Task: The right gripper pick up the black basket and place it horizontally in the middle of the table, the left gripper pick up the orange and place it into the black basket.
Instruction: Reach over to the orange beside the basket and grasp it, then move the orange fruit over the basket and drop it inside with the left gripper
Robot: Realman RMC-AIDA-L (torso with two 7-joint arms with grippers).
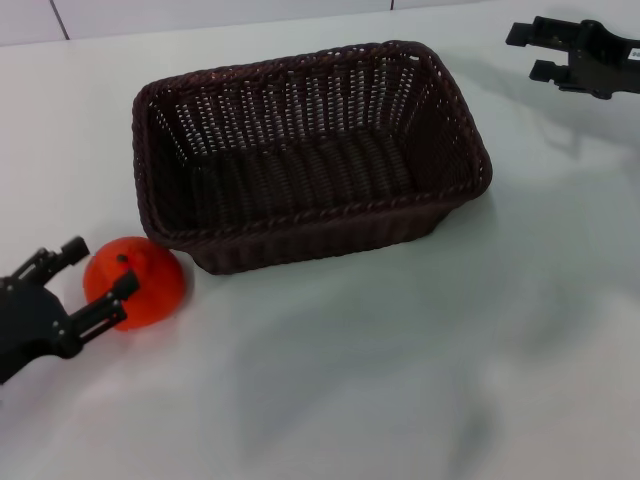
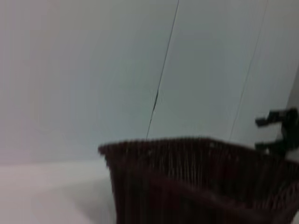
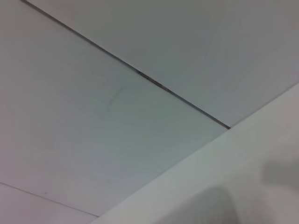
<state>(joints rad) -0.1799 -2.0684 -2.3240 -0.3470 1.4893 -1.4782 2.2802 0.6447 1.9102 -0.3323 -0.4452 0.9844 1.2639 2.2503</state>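
**A:** How far along is it?

**B:** The black basket [image 1: 310, 155] is already laid flat mid-worktop [image 1: 420, 370]. The orange [image 1: 135, 281] is still outside it, beside the near-left corner, so dropping it in is what's left.

**A:** And the claws?

**B:** The left claw [image 1: 98, 271] is spread beside the orange, not seen clamped yet. The right claw [image 1: 530, 52] is parked far right, spread, nothing held.
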